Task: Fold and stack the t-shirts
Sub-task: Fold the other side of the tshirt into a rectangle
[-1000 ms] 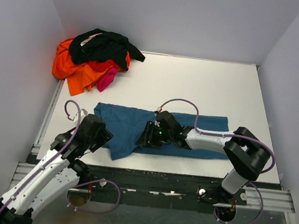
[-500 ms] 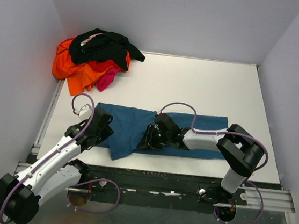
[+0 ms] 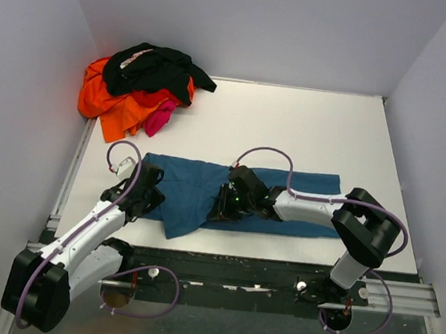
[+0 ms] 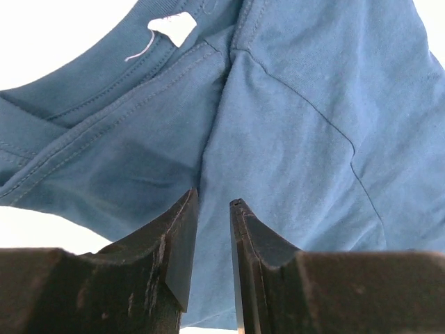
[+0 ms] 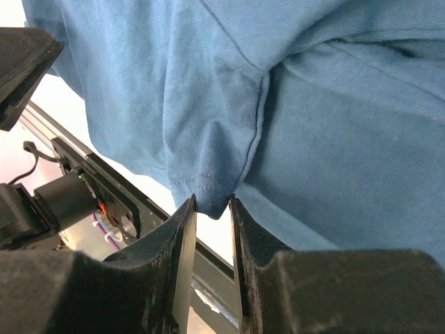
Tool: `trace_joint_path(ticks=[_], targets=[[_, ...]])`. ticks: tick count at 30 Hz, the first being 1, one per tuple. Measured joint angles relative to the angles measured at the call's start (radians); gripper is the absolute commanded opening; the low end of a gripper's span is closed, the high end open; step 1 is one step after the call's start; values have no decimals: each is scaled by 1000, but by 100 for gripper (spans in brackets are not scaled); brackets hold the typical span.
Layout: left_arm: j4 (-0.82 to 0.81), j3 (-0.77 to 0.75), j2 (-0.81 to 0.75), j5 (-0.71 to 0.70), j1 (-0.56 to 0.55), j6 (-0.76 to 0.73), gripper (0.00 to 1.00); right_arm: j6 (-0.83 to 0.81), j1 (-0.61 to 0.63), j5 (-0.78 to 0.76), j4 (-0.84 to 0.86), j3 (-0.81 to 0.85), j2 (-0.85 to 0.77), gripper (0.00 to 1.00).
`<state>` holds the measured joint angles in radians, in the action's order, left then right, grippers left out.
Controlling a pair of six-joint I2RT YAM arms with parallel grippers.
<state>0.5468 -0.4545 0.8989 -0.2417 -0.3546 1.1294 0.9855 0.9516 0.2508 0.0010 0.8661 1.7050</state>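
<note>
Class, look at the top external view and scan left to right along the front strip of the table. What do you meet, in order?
left gripper → right gripper → right arm's elbow. The teal-blue t-shirt stretches beneath both grippers, so it has no single place.
</note>
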Motion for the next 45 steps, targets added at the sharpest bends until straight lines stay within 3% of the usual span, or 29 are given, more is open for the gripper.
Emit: trace_joint_path(ticks=[8,12,16,23,27,29,36,41,45], targets=[[-77,47,43,45,2,-4,39,-77,41,-72,-148,77,0,35],[-89,48,60,45,2,-5,35,-102,52,-125,-198,99,0,27],[-90,48,66,42,9,-11,35,-117,55,-173,-256,99,0,27],[-71,44,68,13,22,-24,35,-131,56,-208,-301,97,-5,43],[-37,24,64,-4,23,-46,35,-137,56,-220,-309,97,-36,59],[-20,11,51,-14,24,-54,35,-140,56,-224,-305,97,-59,61],[11,-49,-20,-33,26,-100,31,-128,56,-217,-229,96,-68,45],[-34,-66,29,-4,12,-116,31,-120,56,-177,-179,98,6,39],[-77,-87,124,21,-5,-127,31,-114,57,-156,-177,100,51,14]])
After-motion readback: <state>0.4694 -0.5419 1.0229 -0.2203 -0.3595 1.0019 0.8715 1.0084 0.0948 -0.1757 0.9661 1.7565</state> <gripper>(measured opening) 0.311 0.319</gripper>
